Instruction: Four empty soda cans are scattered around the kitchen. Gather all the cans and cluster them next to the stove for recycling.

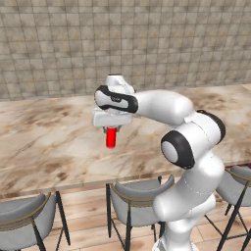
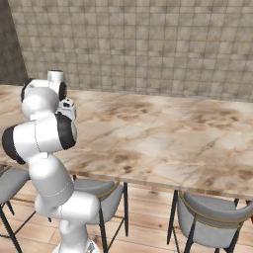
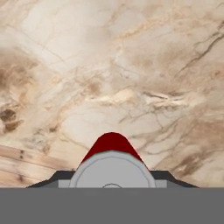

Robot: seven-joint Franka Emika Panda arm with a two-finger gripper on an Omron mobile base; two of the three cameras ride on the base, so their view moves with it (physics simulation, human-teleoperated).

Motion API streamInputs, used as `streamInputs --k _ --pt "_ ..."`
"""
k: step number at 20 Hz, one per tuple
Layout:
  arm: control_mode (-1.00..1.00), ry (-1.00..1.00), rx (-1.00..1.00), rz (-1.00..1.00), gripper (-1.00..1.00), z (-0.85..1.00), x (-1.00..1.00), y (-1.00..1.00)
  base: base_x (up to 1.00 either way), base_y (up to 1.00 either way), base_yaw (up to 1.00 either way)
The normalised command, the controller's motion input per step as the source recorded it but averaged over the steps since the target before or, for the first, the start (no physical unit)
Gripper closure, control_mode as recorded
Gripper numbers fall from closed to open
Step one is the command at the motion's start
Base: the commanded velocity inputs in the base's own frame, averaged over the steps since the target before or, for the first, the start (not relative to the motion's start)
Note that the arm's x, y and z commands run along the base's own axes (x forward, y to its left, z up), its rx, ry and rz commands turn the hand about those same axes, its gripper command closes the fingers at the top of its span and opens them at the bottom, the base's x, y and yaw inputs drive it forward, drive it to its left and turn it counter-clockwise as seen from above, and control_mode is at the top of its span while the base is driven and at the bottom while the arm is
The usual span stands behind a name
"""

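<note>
Marble, beige with brown veins, makes up the long counter [image 1: 49, 147] across both base views, smooth and polished, backed by a tan tiled wall [image 1: 147, 39]. Grey padded stools [image 1: 137, 201] on thin dark legs sit tucked under its near edge over a plank floor. My white arm [image 1: 162, 105] reaches out over the counter, glossy with dark joints.

Its gripper [image 1: 112, 129] points down, closed on a red can [image 1: 111, 138] that hangs upright, clear above the marble. From the hand camera I see the can's round silver top [image 3: 112, 170] and a curve of red wall between the dark fingertips [image 3: 164, 176].

No stove is in sight, so I judge this the carry step. To do it well I would keep the can vertical, hold the squeeze steady since thin metal is slick and could slip, and travel high enough to clear the counter.
</note>
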Motion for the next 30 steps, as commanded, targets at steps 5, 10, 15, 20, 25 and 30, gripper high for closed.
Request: streamInputs --k 5,10,15,20,25,30 --pt "-1.0 0.08 -0.04 -0.06 1.0 0.36 -0.08 -0.07 0.0 0.0 0.0" --pt "-1.0 0.02 -0.1 -0.05 1.0 0.26 -0.15 -0.31 0.0 0.0 0.0" --pt "-1.0 -0.12 -0.08 -0.02 1.0 0.01 -0.25 -0.36 0.0 0.0 0.0" --pt "-1.0 -0.22 -0.05 0.0 1.0 0.0 -0.37 -0.39 0.0 0.0 0.0" --pt "-1.0 -0.19 -0.03 0.0 1.0 0.01 -0.43 -0.39 0.0 0.0 0.0" --pt "-1.0 -0.06 0.0 0.0 1.0 0.09 -0.29 -0.42 0.0 0.0 0.0"
